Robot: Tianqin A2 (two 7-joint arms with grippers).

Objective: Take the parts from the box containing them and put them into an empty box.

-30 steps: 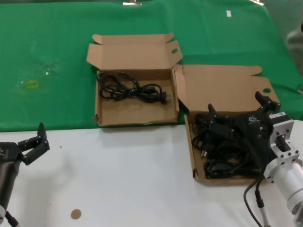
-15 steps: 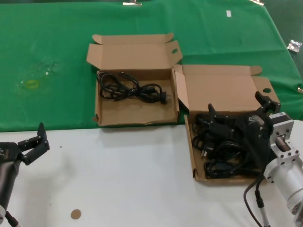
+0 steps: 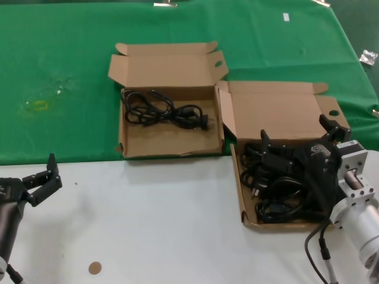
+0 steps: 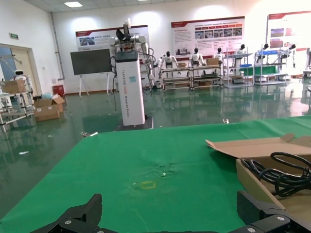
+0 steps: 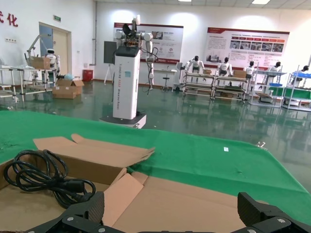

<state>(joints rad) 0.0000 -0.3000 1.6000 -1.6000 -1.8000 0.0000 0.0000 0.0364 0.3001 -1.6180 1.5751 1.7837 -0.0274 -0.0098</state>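
Note:
The box containing the parts stands at the right, lid open behind it, with a pile of black power cords inside. My right gripper is open just above that pile, holding nothing; in the right wrist view its fingers spread before the lid. The other box, with notched lid tabs, stands at the left and holds one cord, which also shows in the right wrist view and the left wrist view. My left gripper is open and parked over the white table.
A green cloth covers the far part of the table, with a yellow mark on it. The near part is white, with a small brown disc. A small packet lies at the far right.

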